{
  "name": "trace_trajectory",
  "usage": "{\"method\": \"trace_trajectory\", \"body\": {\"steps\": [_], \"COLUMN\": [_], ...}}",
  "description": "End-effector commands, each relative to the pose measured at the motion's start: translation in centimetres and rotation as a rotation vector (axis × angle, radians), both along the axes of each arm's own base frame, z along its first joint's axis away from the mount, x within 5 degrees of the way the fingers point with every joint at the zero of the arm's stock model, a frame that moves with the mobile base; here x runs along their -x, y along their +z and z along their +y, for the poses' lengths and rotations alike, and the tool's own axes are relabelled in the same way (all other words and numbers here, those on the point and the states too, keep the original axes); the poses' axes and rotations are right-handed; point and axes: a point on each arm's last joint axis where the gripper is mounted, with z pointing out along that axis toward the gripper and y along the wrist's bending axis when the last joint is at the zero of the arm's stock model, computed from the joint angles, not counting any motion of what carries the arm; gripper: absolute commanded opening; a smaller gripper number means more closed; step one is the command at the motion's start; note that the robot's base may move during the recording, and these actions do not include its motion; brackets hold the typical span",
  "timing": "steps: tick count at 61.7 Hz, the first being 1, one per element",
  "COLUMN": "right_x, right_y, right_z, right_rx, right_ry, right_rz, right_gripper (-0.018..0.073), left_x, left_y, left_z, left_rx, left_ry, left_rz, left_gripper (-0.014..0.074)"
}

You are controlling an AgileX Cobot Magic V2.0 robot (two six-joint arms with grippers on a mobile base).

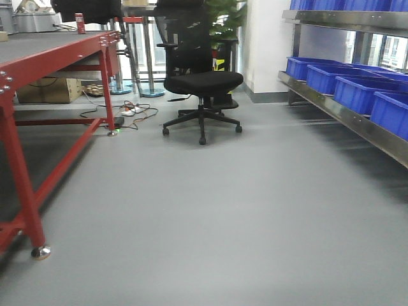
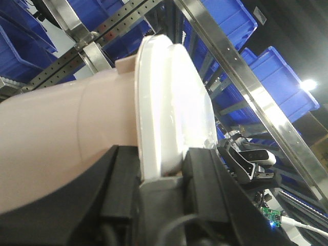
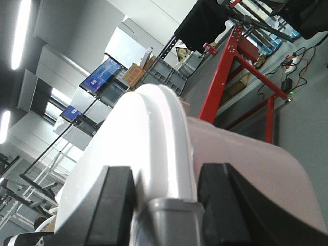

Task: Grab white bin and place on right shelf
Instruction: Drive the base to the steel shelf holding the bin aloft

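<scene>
The left gripper (image 2: 161, 182) is clamping its black fingers (image 2: 120, 189) on either side of the overhanging lid (image 2: 169, 102) of the white bin (image 2: 51, 133), which is being carried between both arms. On another stretch of the bin's lid rim, the right gripper (image 3: 169, 202) is pinching the white edge in the same way, one finger on each face. Just beyond the bin, the right shelf (image 2: 241, 77) is running its shiny, screw-dotted rail past the lid, with blue crates (image 2: 230, 20) sitting behind it. Farther from the bin, the red table (image 3: 241, 66) is standing on the grey floor (image 1: 223, 210), and a black office chair (image 1: 201, 83) is sitting beyond it.
</scene>
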Motion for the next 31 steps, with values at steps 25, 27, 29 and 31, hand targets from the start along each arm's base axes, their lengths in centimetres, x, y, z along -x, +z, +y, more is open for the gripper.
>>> {"method": "trace_trajectory", "body": {"steps": [25, 27, 29, 31], "right_x": [2.6, 2.6, 2.6, 2.6], "right_y": [3.37, 3.37, 3.37, 3.37], "right_z": [2.3, 2.3, 2.3, 2.3], "right_rx": [-0.108, -0.108, -0.108, -0.108], "right_ry": [0.222, 0.222, 0.222, 0.222], "right_rz": [-0.144, -0.144, -0.144, -0.144], "right_gripper": [0.0057, 0.0057, 0.0057, 0.0057], "left_x": [4.52, 4.52, 4.52, 4.52], "left_y": [2.99, 2.99, 2.99, 2.99], "left_z": [-1.88, -1.88, -1.88, -1.88], "left_rx": [0.04, 0.04, 0.04, 0.04], "left_ry": [-0.291, -0.291, -0.291, -0.291], "left_rz": [-0.14, -0.14, -0.14, -0.14], "left_gripper": [-0.0126, -0.0126, -0.0126, -0.0126]}}
